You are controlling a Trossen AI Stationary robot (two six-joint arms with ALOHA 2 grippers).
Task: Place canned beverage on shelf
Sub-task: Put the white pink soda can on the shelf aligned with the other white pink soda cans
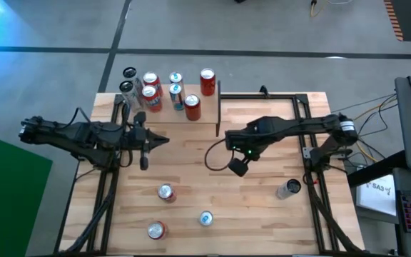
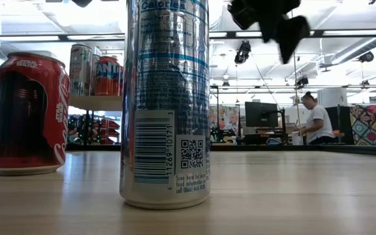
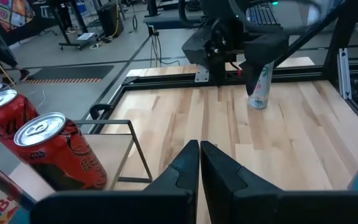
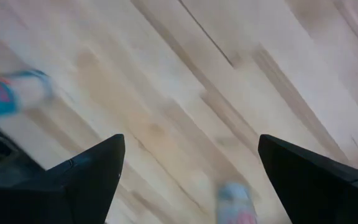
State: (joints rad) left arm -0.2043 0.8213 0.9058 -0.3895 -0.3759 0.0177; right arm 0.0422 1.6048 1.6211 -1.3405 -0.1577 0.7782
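A: Where are the cans?

B: Four stand loose on the table [image 1: 262,214]. A red-topped can [image 1: 165,192] is left of the middle, a second red can [image 1: 156,230] is near the front edge, a blue can [image 1: 205,218] is just right of that one, and a slim silver can [image 1: 288,189] is off to the right, near the frame rail. In the low view the blue-and-silver one fills the centre, with a red can to its left.

A: And the shelf?

B: The shelf [image 1: 209,121] sits at the far left of the table, a light wooden board on thin black uprights. Eight cans are grouped on it: red ones such as the far-right can [image 1: 207,81] and the front can [image 1: 192,107], plus blue-and-white and dark-topped ones.

A: The right gripper?

B: The right gripper [image 1: 238,166] hangs above the bare middle of the table, fingers spread wide apart, nothing between them. It is well apart from every loose can; the silver one is the nearest, to its right.

A: The left one?

B: The left gripper [image 1: 145,161] hovers just in front of the shelf's front edge, its fingers [image 3: 188,163] pressed together and empty.

A: Anything beyond the table?

B: A person [image 2: 315,121] is at a desk in the room behind.
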